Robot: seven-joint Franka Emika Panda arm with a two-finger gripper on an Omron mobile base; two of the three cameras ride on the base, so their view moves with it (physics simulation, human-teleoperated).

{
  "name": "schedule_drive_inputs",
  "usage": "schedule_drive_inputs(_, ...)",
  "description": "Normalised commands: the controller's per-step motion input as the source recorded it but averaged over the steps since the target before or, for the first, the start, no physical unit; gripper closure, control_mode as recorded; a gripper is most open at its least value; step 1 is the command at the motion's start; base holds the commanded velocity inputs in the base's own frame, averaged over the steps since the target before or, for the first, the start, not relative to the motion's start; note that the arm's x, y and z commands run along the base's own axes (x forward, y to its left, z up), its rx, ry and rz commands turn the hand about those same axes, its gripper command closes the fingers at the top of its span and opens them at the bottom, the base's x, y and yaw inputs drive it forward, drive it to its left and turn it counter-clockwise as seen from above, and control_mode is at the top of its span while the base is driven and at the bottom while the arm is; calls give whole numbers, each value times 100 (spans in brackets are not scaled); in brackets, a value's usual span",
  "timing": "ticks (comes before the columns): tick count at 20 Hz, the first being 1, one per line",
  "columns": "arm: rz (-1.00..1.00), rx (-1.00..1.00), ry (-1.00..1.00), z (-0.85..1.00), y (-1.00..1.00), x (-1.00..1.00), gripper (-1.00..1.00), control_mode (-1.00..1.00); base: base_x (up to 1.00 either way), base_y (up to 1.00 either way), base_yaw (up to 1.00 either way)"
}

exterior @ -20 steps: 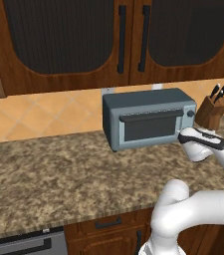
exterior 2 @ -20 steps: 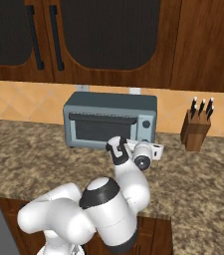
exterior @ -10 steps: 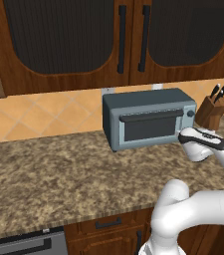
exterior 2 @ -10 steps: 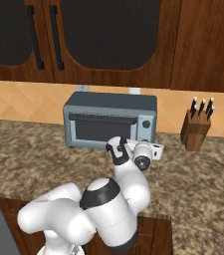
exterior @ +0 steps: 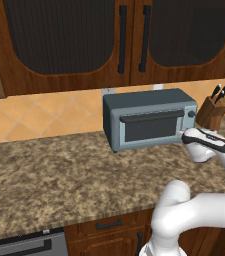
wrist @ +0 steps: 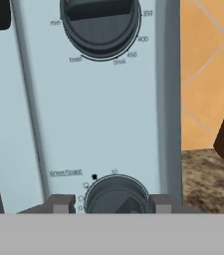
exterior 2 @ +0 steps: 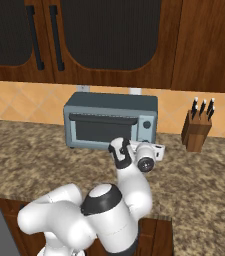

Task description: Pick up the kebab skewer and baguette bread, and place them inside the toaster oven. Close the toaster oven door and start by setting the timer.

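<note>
Pincer (wrist: 116, 204) tips straddle the lower timer knob (wrist: 116, 195), not clamped on it by the look of it. Toaster oven (exterior: 149, 119) sits on the countertop (exterior: 59, 175) against the backsplash, door (exterior: 149, 127) shut. You want a pure wrist roll about the knob's axis, no pushing in, or you'll slip off.

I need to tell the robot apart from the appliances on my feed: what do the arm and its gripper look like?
The arm is glossy white with rounded, bulbous segments and dark grey to black joint caps. Its wrist is white with a black band along the top. A round grey-rimmed disc sits on the hand. The gripper ends in two small dark grey, blocky fingertips. No cables or markings are visible.
</note>
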Motion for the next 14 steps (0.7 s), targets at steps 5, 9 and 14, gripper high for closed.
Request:
schedule_drive_inputs(5,6,1,0,0,-1,0,100,-100,0,0,0)
schedule_drive_inputs(9,1,0,0,0,0,0,100,-100,0,0,0)
schedule_drive_inputs(14,0,0,0,0,8,0,100,-100,0,0,0)
